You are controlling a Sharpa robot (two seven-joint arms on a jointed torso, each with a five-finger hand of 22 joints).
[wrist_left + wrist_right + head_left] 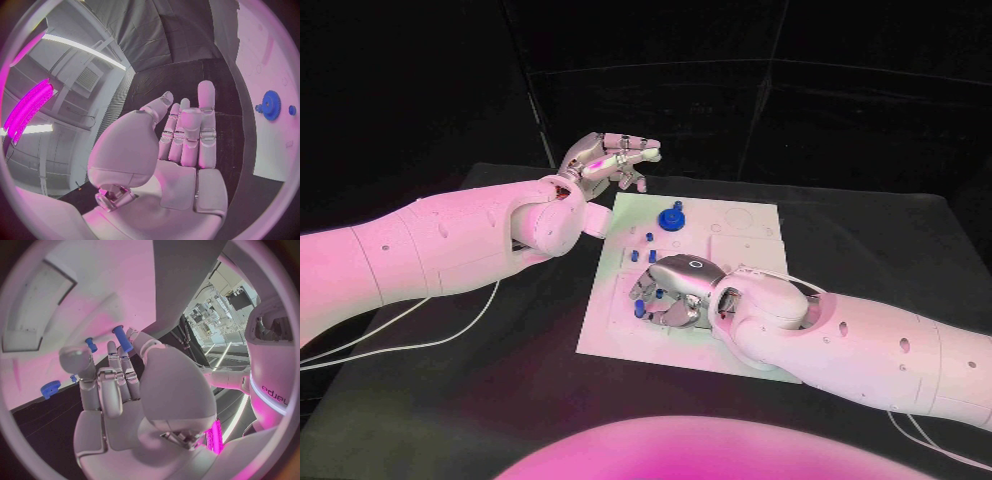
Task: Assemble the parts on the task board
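The white task board point(718, 260) lies mid-table. A blue gear point(674, 218) stands near its far edge, with small blue pegs point(643, 254) along its left side. My right hand point(678, 290) hovers low over the board's left-middle part, palm down. In the right wrist view its thumb and a finger show beside a blue peg point(123, 338) standing against the board point(75, 305); a second peg point(91, 344) and the gear point(50, 388) lie beyond. My left hand point(606, 158) is raised past the board's far-left corner, fingers point(187, 135) straight and holding nothing. The gear point(270, 104) shows beside it.
The black table point(473, 400) runs wide on both sides of the board. Two thin white cables point(416, 335) trail under my left arm. A dark curtain closes off the back. Recessed outlines mark the board's right half point(740, 225).
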